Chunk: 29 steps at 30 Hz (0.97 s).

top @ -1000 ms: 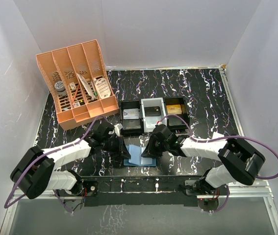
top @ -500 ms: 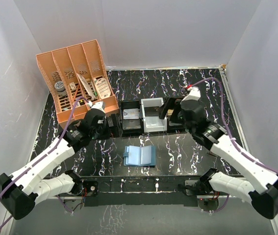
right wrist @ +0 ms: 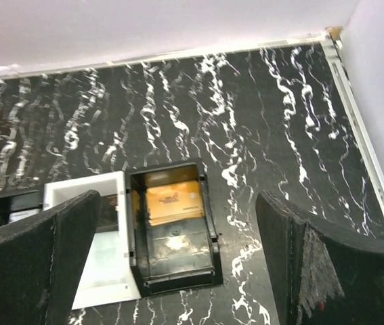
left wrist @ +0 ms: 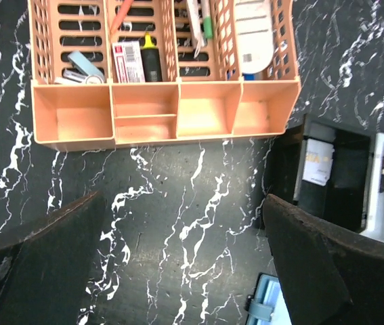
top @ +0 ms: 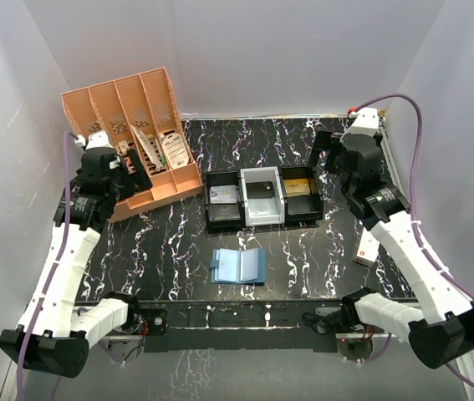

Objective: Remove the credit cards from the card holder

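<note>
Both left gripper (left wrist: 181, 271) and right gripper (right wrist: 178, 261) spread wide and empty, over the table's (top: 178, 251) far corners. Card holder (top: 238, 266) open and unheld at mid near edge; black credit card (top: 260, 190) in the white tray (top: 262, 216). Risks dragging the soft holder if tugging unpinned.

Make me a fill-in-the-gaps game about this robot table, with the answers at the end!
The open card holder is ___ in colour. The middle tray is ___. The pen organizer is ___. The left gripper and right gripper both stand ___, holding nothing. Answers: blue, white, orange, open.
</note>
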Motion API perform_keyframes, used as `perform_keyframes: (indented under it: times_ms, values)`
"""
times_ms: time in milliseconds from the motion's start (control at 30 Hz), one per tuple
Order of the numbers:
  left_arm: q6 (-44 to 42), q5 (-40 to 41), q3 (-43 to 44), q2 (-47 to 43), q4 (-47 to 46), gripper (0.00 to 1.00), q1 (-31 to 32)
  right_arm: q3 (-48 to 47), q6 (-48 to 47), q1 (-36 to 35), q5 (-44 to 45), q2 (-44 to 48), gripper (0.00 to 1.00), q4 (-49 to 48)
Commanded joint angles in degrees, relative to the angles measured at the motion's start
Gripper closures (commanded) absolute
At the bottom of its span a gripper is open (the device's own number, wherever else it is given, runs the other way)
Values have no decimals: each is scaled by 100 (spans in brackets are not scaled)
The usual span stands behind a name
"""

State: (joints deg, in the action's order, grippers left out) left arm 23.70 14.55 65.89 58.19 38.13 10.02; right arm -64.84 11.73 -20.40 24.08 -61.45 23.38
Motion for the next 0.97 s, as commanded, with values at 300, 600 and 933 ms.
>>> perform_keyframes:
  times_ms: [300, 600, 933]
  values:
    - [-128, 705, 1230, -509, 548, 1, -9, -1358, -415, -16, -138, 529, 2, 322]
    - [-204, 847, 1115, -617, 686, 1, -9, -1410, 9, -16, -149, -12, 2, 740]
    - [-243, 946, 1123, -494, 711, 1, -12, -1197, 110, -16, -225, 252, 2, 481]
